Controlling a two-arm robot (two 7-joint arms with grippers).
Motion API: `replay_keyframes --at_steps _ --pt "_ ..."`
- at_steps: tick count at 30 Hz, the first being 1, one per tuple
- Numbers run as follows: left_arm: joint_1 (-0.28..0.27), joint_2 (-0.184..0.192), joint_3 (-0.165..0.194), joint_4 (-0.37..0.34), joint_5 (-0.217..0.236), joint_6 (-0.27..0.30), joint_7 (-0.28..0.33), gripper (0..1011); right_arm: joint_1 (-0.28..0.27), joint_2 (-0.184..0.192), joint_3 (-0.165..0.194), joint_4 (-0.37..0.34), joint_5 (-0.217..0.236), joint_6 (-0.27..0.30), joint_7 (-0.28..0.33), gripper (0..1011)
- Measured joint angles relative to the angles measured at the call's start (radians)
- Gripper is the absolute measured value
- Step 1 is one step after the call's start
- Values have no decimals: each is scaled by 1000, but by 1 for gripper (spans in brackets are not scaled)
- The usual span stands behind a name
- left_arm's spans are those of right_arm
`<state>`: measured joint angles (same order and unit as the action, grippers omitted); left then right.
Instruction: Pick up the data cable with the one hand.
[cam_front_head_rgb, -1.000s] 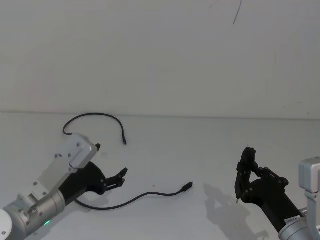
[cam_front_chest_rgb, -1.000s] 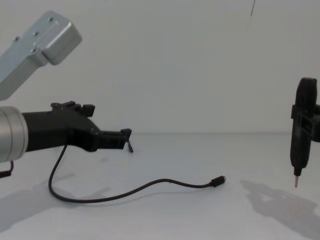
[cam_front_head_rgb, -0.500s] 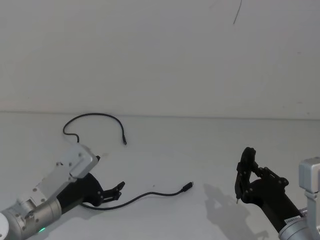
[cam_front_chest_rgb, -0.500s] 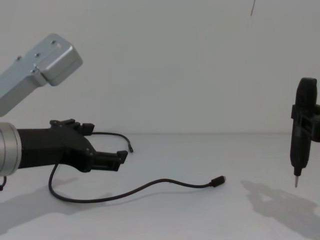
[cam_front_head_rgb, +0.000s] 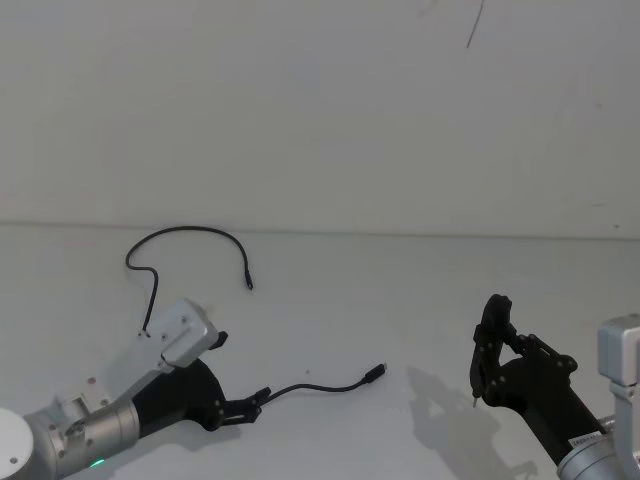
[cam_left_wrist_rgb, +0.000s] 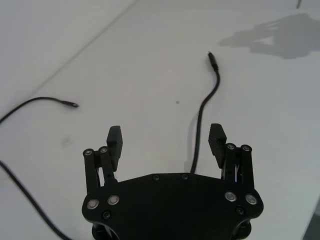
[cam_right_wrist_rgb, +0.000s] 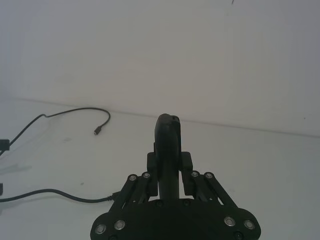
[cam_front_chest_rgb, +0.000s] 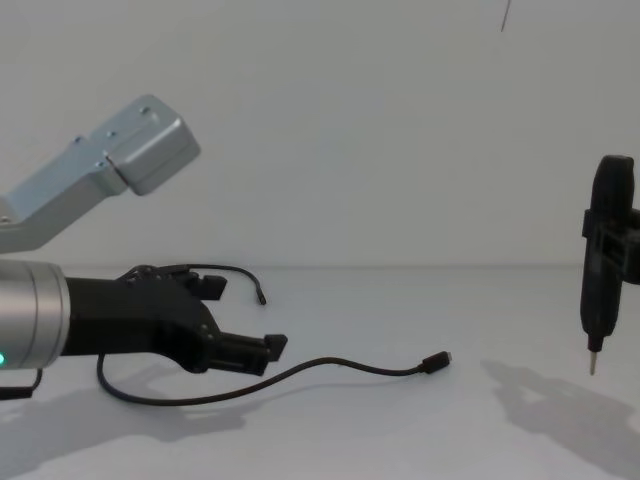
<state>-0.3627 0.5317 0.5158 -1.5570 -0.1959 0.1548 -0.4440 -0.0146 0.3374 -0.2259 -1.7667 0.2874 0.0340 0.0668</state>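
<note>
The data cable (cam_front_head_rgb: 320, 386) is a long thin black cord lying on the white table. One plug (cam_front_head_rgb: 375, 372) lies mid-table and the other end (cam_front_head_rgb: 248, 286) is farther back. My left gripper (cam_front_head_rgb: 253, 404) is open and low over the table at the near left. In the left wrist view the cable (cam_left_wrist_rgb: 204, 107) runs between the two fingers (cam_left_wrist_rgb: 217, 138), close to one of them. From the chest view the left gripper (cam_front_chest_rgb: 248, 318) hovers just above the cable (cam_front_chest_rgb: 340, 366). My right gripper (cam_front_head_rgb: 503, 350) stays at the right, shut on a black screwdriver (cam_right_wrist_rgb: 167, 142).
The cable's far loop (cam_front_head_rgb: 185, 233) curves near the table's back edge, by the white wall. The screwdriver (cam_front_chest_rgb: 605, 255) hangs tip down above the table on the right, with its shadow beneath. Bare table lies between the two arms.
My left gripper has moved to the right and down, from beside the cable's bend to straddling the cable. The right arm and the screwdriver have not moved.
</note>
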Motion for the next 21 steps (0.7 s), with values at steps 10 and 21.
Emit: replay_keyframes --at_steps 10,21 --pt "-30 -26 16 45 -10 9 -56 1001 0 0 0 0 0 0 0 269" --pt "-52 -70 13 103 -51 20 -86 1001 0 0 0 0 0 0 0 269"
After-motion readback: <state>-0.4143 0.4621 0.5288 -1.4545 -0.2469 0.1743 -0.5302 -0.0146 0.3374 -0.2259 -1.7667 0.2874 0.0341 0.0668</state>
